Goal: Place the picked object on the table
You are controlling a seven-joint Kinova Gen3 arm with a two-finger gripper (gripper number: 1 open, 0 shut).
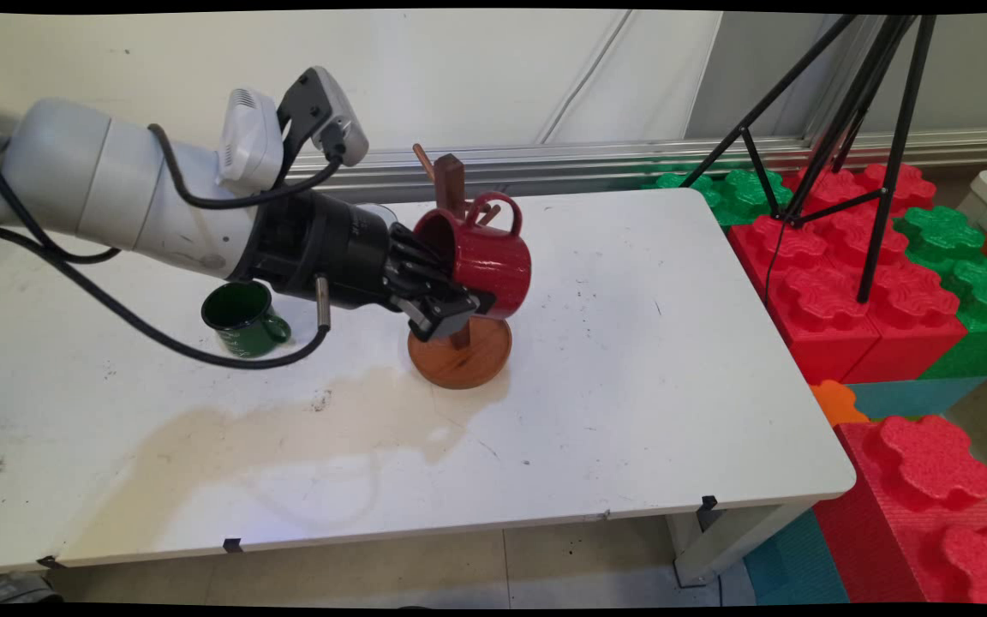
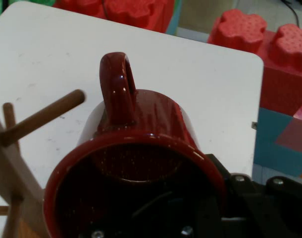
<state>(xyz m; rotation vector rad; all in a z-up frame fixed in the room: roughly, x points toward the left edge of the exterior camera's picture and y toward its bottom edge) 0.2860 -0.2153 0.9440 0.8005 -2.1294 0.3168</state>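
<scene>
Red mug (image 2: 141, 163) clamped in claw (image 1: 451, 302) beside rack (image 1: 457, 257).

Bright, even light; soft shadows

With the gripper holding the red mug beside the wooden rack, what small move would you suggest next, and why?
Probably a slight shift toward the wooden mug rack, lining the handle up with a peg. The black gripper holds the dark red enamel mug on its side by the rim, handle upward and not yet on a peg.

Glossy speckled red mug (image 2: 141, 148), wooden rack (image 1: 460, 351).
</scene>
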